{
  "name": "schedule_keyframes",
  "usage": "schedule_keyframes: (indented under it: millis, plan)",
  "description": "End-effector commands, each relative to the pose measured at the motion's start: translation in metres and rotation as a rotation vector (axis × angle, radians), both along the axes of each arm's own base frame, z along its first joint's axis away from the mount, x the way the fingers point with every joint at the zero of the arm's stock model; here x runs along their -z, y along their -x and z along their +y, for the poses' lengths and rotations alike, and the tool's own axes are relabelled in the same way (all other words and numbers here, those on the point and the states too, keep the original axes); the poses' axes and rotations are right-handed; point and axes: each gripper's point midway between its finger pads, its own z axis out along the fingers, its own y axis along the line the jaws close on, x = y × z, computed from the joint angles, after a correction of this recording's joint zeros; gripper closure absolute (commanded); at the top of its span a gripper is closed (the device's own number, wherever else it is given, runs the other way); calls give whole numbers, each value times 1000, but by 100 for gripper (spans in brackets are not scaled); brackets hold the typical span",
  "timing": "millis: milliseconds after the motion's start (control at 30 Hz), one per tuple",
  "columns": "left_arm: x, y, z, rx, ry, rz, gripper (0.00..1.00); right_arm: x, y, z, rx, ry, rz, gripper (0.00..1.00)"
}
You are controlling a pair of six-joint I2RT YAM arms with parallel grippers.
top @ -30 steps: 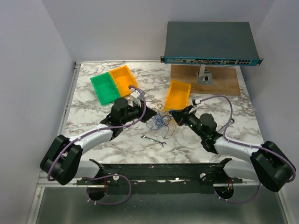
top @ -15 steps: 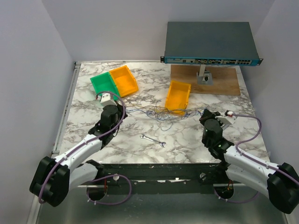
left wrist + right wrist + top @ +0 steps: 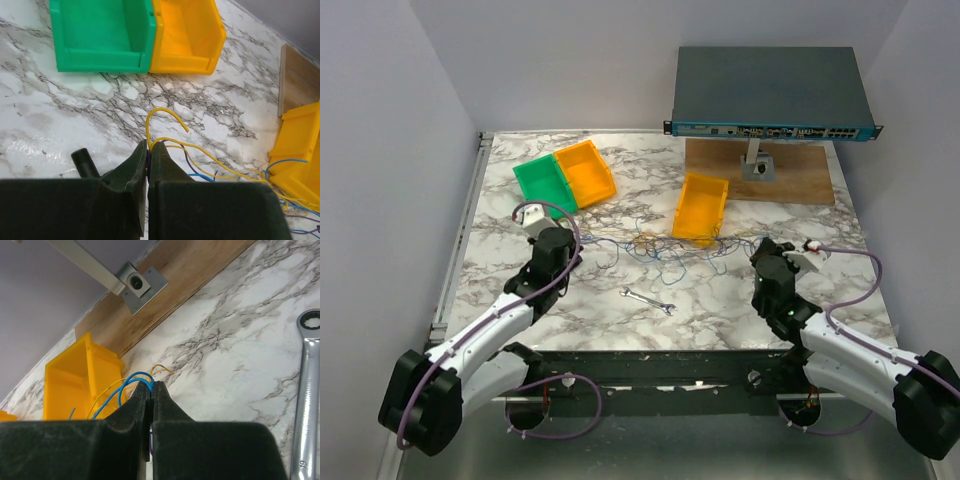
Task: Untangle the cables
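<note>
The cables [image 3: 660, 248] are thin blue, yellow and purple strands, stretched in a loose line across the middle of the marble table between my two grippers. My left gripper [image 3: 571, 246] is shut on their left ends. In the left wrist view its jaws [image 3: 149, 147] pinch a yellow strand [image 3: 167, 112] and a blue one. My right gripper [image 3: 761, 250] is shut on the right ends. In the right wrist view its jaws [image 3: 151, 385] pinch a blue loop [image 3: 134, 376] and thin yellow strands. The strands run past the front of the yellow bin [image 3: 701, 207].
A green bin [image 3: 544, 187] and an orange bin [image 3: 586, 172] stand side by side at the back left. A small silver wrench [image 3: 648, 301] lies near the front centre. A network switch [image 3: 770, 92] stands over a wooden board [image 3: 800, 175] at the back right.
Both grippers have moved apart from the centre, left one leftward and right one rightward, each holding strands. The tight tangle has been pulled out into a long loose line.
</note>
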Motion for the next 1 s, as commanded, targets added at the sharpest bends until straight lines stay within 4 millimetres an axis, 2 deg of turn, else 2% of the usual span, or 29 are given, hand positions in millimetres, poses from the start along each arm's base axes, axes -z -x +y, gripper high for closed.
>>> schedule_keyframes:
  millis: [0, 100, 200, 267, 367, 433, 500, 567, 633, 733, 767, 833, 900, 967]
  plan:
    - [-34, 10, 21, -88, -53, -131, 100, -8, 12, -31, 174, 19, -11, 99]
    - [-43, 18, 29, -109, -61, -188, 100, -17, 18, -40, 224, 56, 26, 99]
    - [-48, 27, 52, -218, -81, -179, 100, -31, 26, -50, 262, 109, 75, 99]
    - [-49, 34, 69, -303, -87, -147, 100, -32, 40, -64, 329, 105, 94, 99]
    - [-35, 42, 88, -371, -26, -55, 100, -31, 60, -79, 378, 112, 122, 99]
    - [-20, 43, 95, -378, 16, -7, 100, -29, 68, -85, 389, 94, 121, 99]
    - [-7, 48, 102, -410, 39, 37, 100, -29, 71, -85, 373, 65, 118, 99]
    - [-5, 50, 100, -399, 52, 57, 100, -28, 68, -77, 312, 43, 139, 99]
    - [-9, 43, 81, -275, 69, 39, 100, -32, 60, -60, 176, 78, 176, 99]
    - [-29, 30, 25, 85, 71, -55, 100, -43, 51, -30, -47, 85, 164, 99]
    - [-34, 32, 6, 204, 67, -64, 95, -48, 50, -17, -139, 92, 152, 99]
    - [-41, 37, -18, 366, 52, -75, 74, -59, 50, 9, -316, 99, 118, 99]
    - [-46, 44, -35, 472, 45, -90, 36, -70, 51, 33, -461, 91, 82, 98]
    - [-54, 48, -52, 560, 27, -127, 23, -82, 52, 53, -568, 85, 59, 98]
